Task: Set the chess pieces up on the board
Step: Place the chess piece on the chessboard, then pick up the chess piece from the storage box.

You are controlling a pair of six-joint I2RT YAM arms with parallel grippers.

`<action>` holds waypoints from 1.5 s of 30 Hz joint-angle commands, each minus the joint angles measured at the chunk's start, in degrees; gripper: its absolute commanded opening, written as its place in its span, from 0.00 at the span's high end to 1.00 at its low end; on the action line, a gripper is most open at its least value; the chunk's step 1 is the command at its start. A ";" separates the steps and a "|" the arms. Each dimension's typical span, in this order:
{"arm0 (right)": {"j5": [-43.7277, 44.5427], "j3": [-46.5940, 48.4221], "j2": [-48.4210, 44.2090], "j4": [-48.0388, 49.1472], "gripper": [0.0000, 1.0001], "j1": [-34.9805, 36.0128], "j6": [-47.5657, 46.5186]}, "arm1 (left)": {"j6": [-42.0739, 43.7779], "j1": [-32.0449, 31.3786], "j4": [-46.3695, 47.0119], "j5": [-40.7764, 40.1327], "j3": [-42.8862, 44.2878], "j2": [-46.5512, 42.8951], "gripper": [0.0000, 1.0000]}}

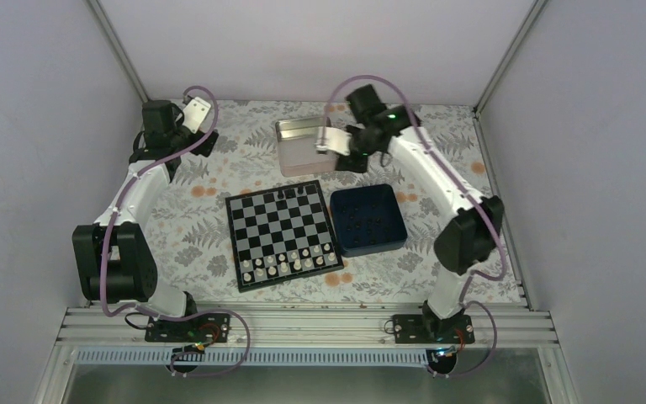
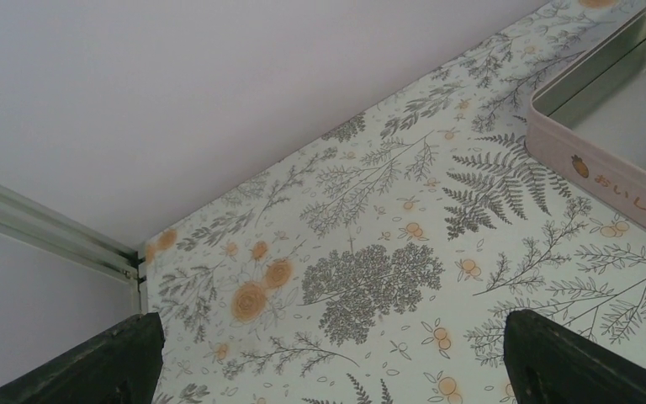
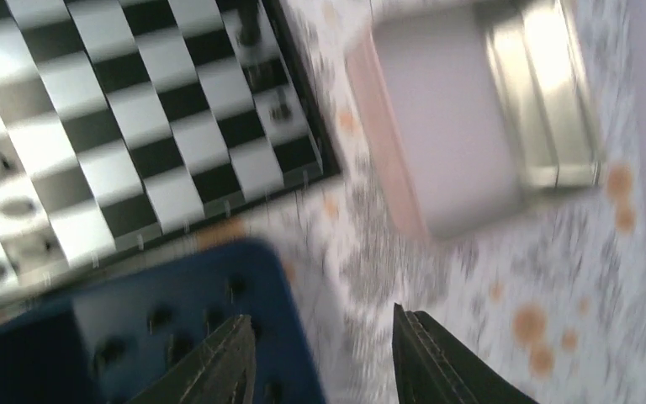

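Left gripper (image 2: 328,379) hangs over the floral cloth in the far left corner, jaws spread wide, nothing between them. Just to its right sits the tin (image 2: 606,181), and the part of its inside that shows is bare metal.

Right gripper (image 3: 320,366) hovers between the tin and the blue box (image 3: 34,345), above the box's far edge. Its fingers (image 3: 219,362) are parted a little, and only cloth and the box's edge show in the gap. The wrist view is blurred.

In the box, a scatter of black pieces (image 3: 160,318). A few more stand on the far row of the board (image 1: 279,225), which lies mid-table just left of the box. The white pieces (image 1: 290,263) fill its two near rows.
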 commanded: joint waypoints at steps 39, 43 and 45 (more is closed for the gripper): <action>9.06 -41.28 -3.25 11.28 0.62 -12.86 0.38 | -1.11 -2.65 -0.90 1.11 4.34 2.42 0.00; 9.40 -41.57 -2.96 11.54 0.65 -13.16 0.38 | -1.11 -2.65 -0.89 1.23 4.49 2.60 0.00; 9.57 -41.52 -2.81 11.57 0.68 -13.40 0.34 | -1.03 -2.65 -0.89 1.27 4.52 2.60 0.00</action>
